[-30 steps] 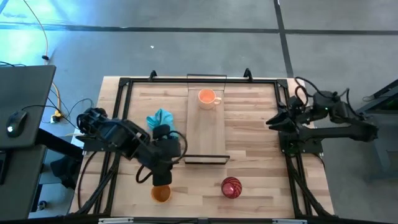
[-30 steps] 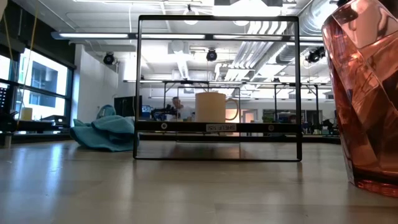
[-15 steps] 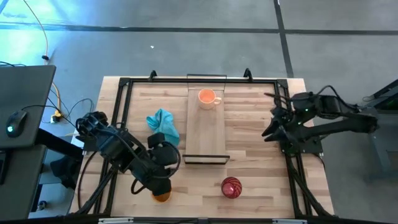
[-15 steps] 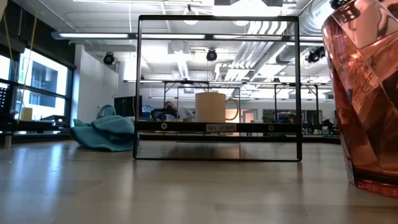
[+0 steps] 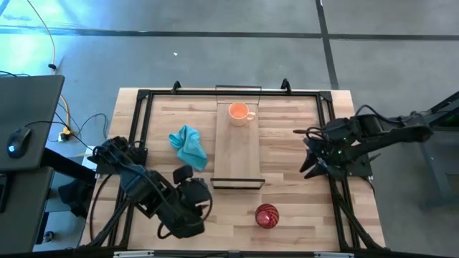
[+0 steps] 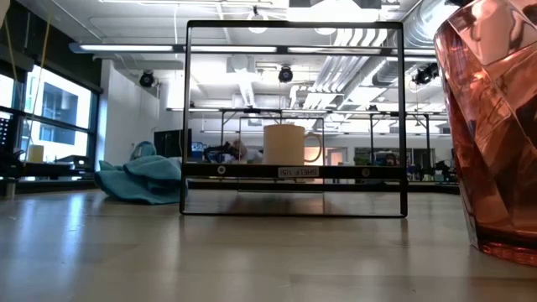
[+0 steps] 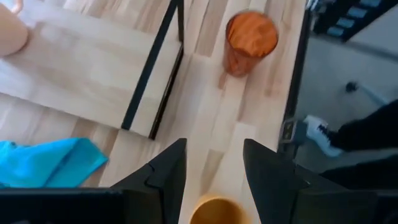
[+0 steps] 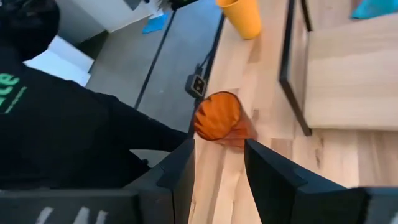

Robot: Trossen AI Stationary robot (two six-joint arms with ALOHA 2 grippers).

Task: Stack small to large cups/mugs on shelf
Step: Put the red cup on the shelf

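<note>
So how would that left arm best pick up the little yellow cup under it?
Probably from straight above, across the rim: the yellow cup stands upright, mouth open, no handle visible. The left gripper hangs open over it, one finger to each side.

Your bench [image 5: 287, 208], seen from above: the shelf [image 5: 237, 154] lies along its middle, carrying the pale orange mug [image 5: 239, 112] at the far end; teal cloth [image 5: 188, 145] left of it; dark red cup [image 5: 266, 216] near the front edge
</note>
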